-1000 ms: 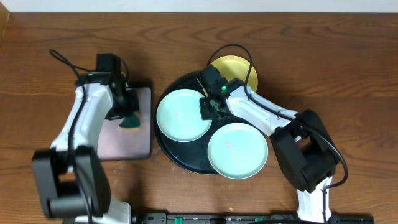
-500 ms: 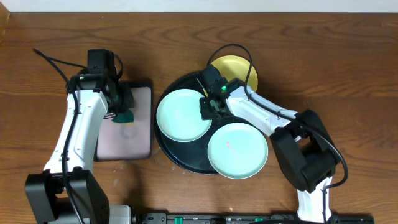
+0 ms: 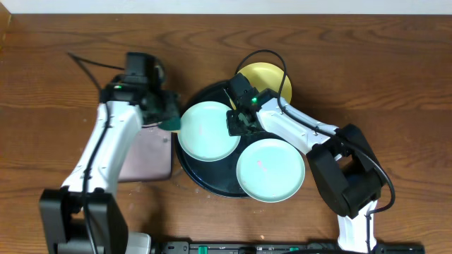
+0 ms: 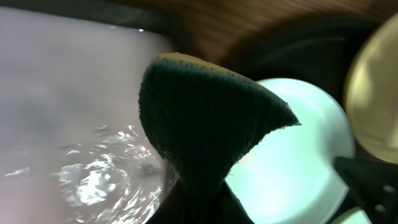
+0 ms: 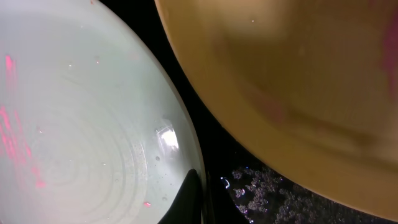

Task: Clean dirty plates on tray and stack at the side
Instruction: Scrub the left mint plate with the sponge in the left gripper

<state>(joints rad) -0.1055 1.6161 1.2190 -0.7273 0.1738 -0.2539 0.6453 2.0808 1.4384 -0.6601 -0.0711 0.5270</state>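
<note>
The round black tray (image 3: 189, 168) holds two pale aqua plates, one at the left (image 3: 208, 130) and one at the front right (image 3: 270, 171). A pale yellow plate (image 3: 272, 81) lies over its far rim. My left gripper (image 3: 164, 113) is shut on a dark green sponge (image 3: 170, 124), which hangs at the left plate's left edge. In the left wrist view the sponge (image 4: 205, 118) fans out above that plate (image 4: 298, 162). My right gripper (image 3: 239, 121) is shut on the same plate's right rim, with one finger (image 5: 189, 199) lying over the plate (image 5: 81, 124) beside the yellow plate (image 5: 298, 81).
A rectangular tray with a pale pink, wet inside (image 3: 145, 152) sits left of the black tray, under my left arm. Wet droplets cover the black tray's floor (image 5: 261, 186) between the plates. Bare wooden table (image 3: 395, 85) surrounds everything.
My left arm has swung right from above the pink tray, carrying the sponge to the left plate's edge. The right arm and the plates have not moved.
</note>
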